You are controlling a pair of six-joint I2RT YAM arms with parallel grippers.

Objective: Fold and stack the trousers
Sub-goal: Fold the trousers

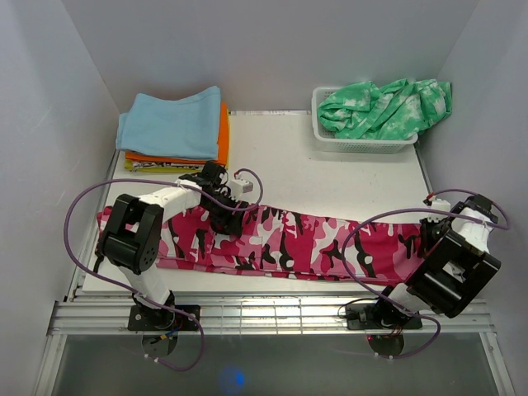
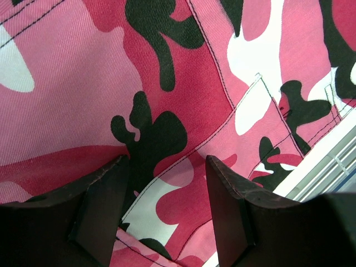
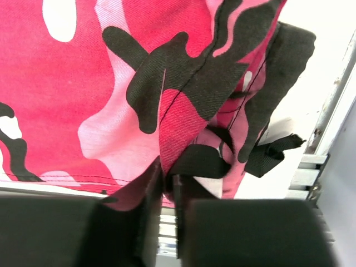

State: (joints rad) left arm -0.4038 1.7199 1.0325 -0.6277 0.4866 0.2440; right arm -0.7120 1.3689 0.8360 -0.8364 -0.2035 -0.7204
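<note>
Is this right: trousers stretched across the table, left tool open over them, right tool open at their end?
No: the right tool is shut on a fold of the trousers, as the right wrist view shows. The rest holds.

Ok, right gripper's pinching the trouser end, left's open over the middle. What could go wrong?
The right gripper pinches only a thin fold at the edge of the trousers; it may slip out on lifting.
The left gripper is open, gripping nothing; a one-sided pull would likely drag and bunch the cloth.
The trousers lie along the near edge of the table and could slide off.
</note>
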